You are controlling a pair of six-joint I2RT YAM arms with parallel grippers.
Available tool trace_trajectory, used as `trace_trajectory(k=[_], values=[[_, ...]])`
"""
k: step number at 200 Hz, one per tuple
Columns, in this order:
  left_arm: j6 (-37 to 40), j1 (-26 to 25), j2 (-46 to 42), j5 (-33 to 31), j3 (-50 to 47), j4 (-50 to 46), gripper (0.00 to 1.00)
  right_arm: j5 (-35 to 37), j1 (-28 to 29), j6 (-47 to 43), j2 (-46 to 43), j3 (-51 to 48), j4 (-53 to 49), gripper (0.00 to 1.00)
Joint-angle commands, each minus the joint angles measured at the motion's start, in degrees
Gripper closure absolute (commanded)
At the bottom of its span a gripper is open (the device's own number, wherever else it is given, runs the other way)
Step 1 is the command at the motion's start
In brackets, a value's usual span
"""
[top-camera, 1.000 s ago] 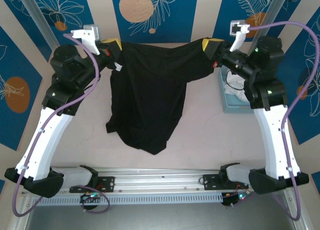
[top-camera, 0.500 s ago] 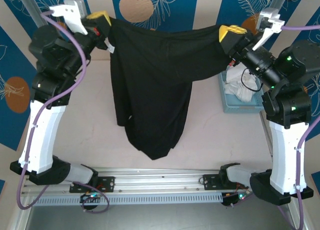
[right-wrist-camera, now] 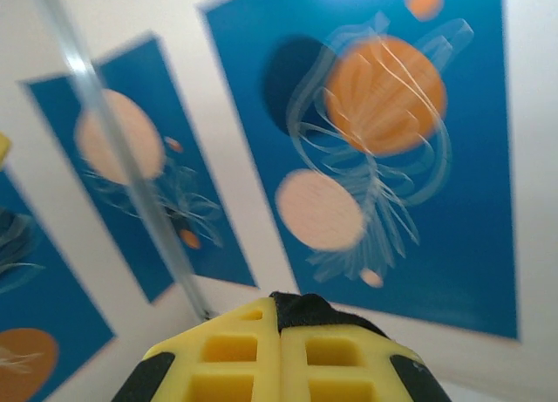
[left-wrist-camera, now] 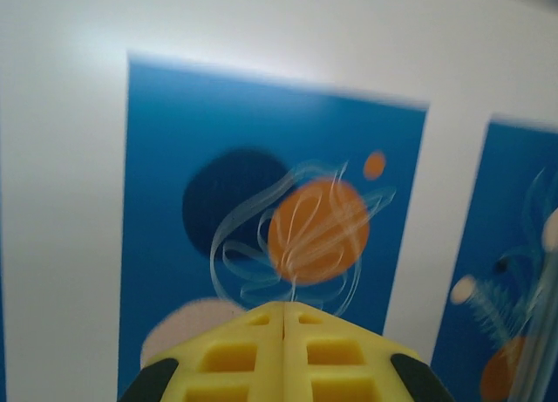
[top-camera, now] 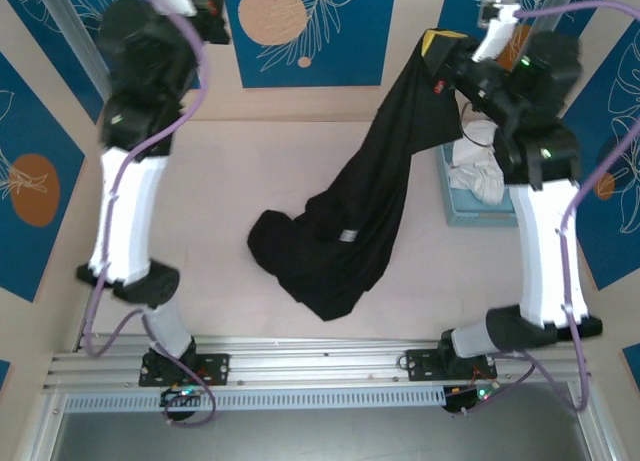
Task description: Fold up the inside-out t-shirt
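Right gripper point(right-wrist-camera: 277, 315) pinches the black t-shirt point(top-camera: 345, 231), probably near a shoulder; its lower half heaps on the counter point(top-camera: 290, 161). Left gripper point(left-wrist-camera: 282, 319) is pressed together, empty.

A black t-shirt point(top-camera: 340, 236) hangs as a slanted curtain from the right gripper point(top-camera: 438, 43), which is clamped on its cloth. It falls to a heap on the table point(top-camera: 200, 191) and blocks the middle. Left of the t-shirt, bare tabletop lies open as far as the raised left arm point(top-camera: 130, 201). Right of the t-shirt, a blue bin point(top-camera: 470, 217) holding white cloth point(top-camera: 478, 176) and the right arm point(top-camera: 540, 241) crowd the passage. Nearer than the t-shirt, a thin bare strip runs before the metal rail point(top-camera: 320, 359).
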Motion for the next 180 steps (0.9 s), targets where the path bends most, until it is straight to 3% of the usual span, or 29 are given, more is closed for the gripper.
trace_trajectory(k=[1, 8, 20, 43, 66, 93, 116, 139, 180], values=[[-1.0, 0.5, 8.8, -0.1, -0.1, -10.0, 1.0, 5.7, -2.0, -0.6, 11.6, 1.1, -5.5, 1.0], [-2.1, 0.5, 9.9, 1.7, -0.7, -12.1, 1.0, 6.4, -2.4, -0.8, 16.3, 3.4, -8.2, 1.0], [-4.0, 0.5, 9.5, 5.5, -5.3, -14.3, 0.86, 7.5, -3.3, -1.4, 24.2, 7.2, -13.0, 0.98], [-7.2, -0.2, 1.9, 13.6, -29.9, -7.9, 0.63, 11.5, -5.1, -4.0, 32.4, 8.1, -17.5, 0.74], [-7.6, -3.9, -8.4, 18.0, -59.6, 5.9, 0.47, 15.2, -5.2, -7.4, 31.1, 1.8, -18.0, 0.52], [-2.6, -11.6, -14.8, 17.2, -79.4, 9.6, 0.38, 14.0, -3.6, -7.7, 23.1, -12.4, -14.8, 0.46], [0.0, -20.2, -17.2, 17.1, -87.8, 11.4, 0.37, 8.7, -2.6, -4.7, 15.7, -27.0, -9.7, 0.45], [2.0, -27.9, -15.3, 17.1, -90.2, 12.1, 0.38, 6.0, -2.9, -2.9, 11.5, -36.0, -8.0, 0.45], [4.3, -32.5, -5.5, 17.4, -86.0, 12.3, 0.45, 5.1, -3.9, -2.9, 9.2, -40.6, -7.6, 0.45]])
